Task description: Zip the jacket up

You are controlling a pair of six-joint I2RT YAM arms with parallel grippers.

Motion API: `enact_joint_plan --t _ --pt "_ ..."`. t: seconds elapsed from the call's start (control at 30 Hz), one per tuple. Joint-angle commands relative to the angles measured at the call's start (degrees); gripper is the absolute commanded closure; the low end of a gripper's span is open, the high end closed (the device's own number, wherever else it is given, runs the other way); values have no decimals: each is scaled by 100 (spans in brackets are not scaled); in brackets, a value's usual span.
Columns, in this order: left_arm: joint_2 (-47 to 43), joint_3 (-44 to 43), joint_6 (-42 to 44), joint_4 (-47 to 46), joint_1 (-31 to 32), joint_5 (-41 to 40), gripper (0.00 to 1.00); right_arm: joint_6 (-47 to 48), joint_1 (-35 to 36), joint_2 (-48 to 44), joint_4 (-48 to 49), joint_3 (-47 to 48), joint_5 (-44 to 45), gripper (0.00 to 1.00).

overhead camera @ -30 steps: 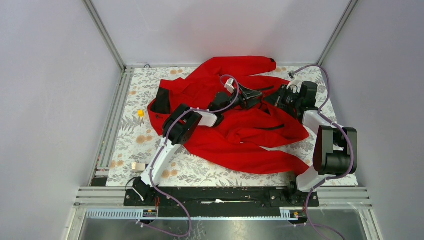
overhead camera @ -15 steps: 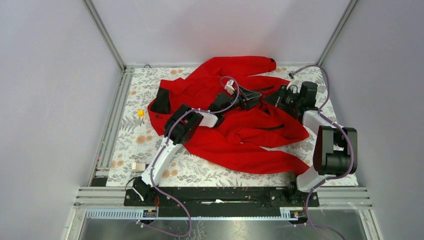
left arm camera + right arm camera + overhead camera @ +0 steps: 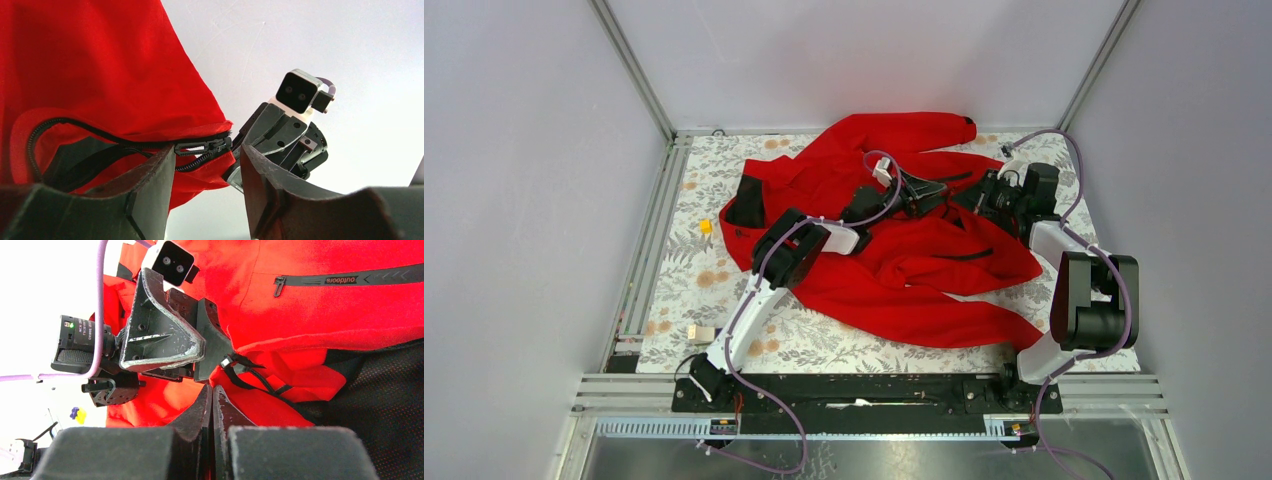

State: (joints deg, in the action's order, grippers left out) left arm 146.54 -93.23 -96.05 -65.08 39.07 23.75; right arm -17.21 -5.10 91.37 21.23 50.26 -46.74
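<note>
The red jacket (image 3: 894, 260) lies crumpled across the floral table, its front open. My left gripper (image 3: 929, 192) hovers over the jacket's middle with jaws open. In the left wrist view the dark front zipper's slider (image 3: 200, 148) hangs at the gap between my left fingertips (image 3: 207, 155), untouched, under a raised fold of the jacket (image 3: 100, 65). My right gripper (image 3: 972, 197) faces it from the right. In the right wrist view it (image 3: 212, 390) is shut on the jacket's red edge by the zipper tape (image 3: 250, 375). A pocket zipper (image 3: 350, 279) shows above.
A small yellow block (image 3: 706, 226) and a small tan block (image 3: 701, 333) sit on the table's left side. Aluminium rails (image 3: 646, 240) run along the left edge. Grey walls close in the back and sides. The black inner collar (image 3: 746, 202) lies at the left.
</note>
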Motion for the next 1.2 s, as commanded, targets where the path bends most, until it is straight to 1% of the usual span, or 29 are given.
enact_joint_plan --t 0.0,0.27,0.47,0.5,0.63,0.77,0.97,1.17 --pt "-299 150 -37 -644 -39 -66 50 88 1 -243 47 111 -169 100" --pt "-336 333 -133 -839 -49 -108 53 106 9 -251 22 116 -160 100" --pt "-225 159 -238 -865 -49 -78 54 121 18 -260 1 125 -152 100" --pt "-211 122 -261 -821 -44 -47 53 125 18 -259 -11 129 -156 100" --pt "-218 147 -258 -720 -10 -79 45 127 26 -269 -19 131 -151 100" --pt "-176 93 -256 -662 4 -126 41 132 27 -286 -22 124 -145 100" --pt "-51 -230 -265 -582 30 -150 42 144 27 -285 -23 133 -147 100" --pt "-35 -342 -278 -540 39 -110 42 131 27 -271 -14 140 -160 100"
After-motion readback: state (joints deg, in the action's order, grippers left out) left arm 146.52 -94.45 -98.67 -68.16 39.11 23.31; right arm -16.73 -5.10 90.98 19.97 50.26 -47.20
